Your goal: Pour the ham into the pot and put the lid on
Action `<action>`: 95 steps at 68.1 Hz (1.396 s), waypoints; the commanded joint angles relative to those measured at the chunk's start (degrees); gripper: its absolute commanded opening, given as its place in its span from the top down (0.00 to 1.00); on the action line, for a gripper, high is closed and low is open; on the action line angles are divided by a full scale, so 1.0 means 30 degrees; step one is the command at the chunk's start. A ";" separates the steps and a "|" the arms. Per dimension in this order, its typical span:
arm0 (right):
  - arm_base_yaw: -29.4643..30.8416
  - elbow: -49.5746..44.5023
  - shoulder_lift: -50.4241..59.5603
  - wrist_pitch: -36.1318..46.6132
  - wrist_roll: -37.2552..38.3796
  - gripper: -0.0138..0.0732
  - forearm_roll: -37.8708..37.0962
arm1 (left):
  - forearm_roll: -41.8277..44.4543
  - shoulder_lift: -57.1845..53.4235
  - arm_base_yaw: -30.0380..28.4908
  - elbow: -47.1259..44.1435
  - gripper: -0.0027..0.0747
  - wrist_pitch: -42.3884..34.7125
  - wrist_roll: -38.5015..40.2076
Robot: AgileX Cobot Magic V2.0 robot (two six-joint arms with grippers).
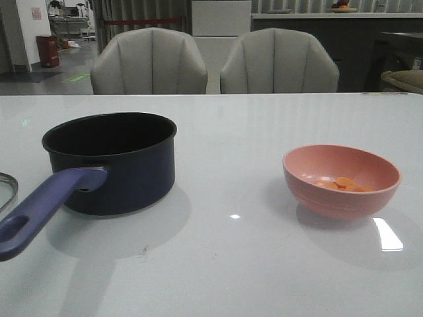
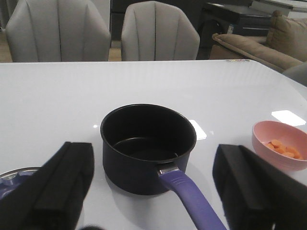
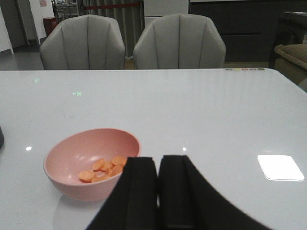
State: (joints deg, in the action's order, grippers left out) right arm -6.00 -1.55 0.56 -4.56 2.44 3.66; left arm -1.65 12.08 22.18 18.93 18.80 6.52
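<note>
**Operator:** Table [image 1: 231, 264] first: a glossy white top, and I read it as staged for the pour. Biggest thing on it is the dark navy round saucepan [image 1: 119, 165], upright at the left, mouth open and nothing inside, its purplish-blue handle [image 1: 46, 205] pointing back toward my rig.

**Colleague:** And the cover?

**Operator:** Only a sliver of the metal-rimmed glass lid [image 1: 5, 188] shows at the far left edge, lying flat on the table, apart from the saucepan. The left wrist camera catches its blue knob just beside my left finger. My guess is it sits there so the left arm can collect it.

**Colleague:** Where is the ham?

**Operator:** In the salmon-pink round bowl [image 1: 341, 179], well apart from the saucepan on the right. The small orange-pink ham pieces [image 1: 340, 183] lie heaped at its bottom, so nothing is poured yet.

**Colleague:** Grippers?

**Operator:** Left gripper [image 2: 153, 191] hangs spread wide, the saucepan framed between its fingers, touching nothing. Right gripper [image 3: 158, 191] has its pads slightly apart, just beside the bowl. I judge it must part wider before taking the rim.
</note>
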 commanded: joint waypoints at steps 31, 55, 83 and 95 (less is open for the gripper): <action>0.0140 0.4493 -0.3007 -0.0163 -0.0425 0.66 -0.0313 | 0.0307 -0.0502 0.0163 0.0384 0.28 -0.1137 0.0020; 0.0140 0.5519 -0.7069 -0.0330 -0.0425 0.66 -0.0313 | 0.0307 -0.0502 0.0163 0.0384 0.28 -0.1180 0.0020; 0.0140 1.0327 -1.4660 -0.3070 -0.0308 0.28 0.0323 | 0.0380 -0.0502 0.0163 0.0384 0.28 -0.1283 0.0020; 0.0123 1.2820 -1.9336 -0.3438 -0.0303 0.27 0.1328 | 0.0380 -0.0502 0.0163 0.0384 0.28 -0.1283 0.0020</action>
State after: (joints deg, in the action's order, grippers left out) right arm -5.95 32.07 -51.39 -17.67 1.92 5.17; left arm -0.41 9.91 22.18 18.58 19.80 6.52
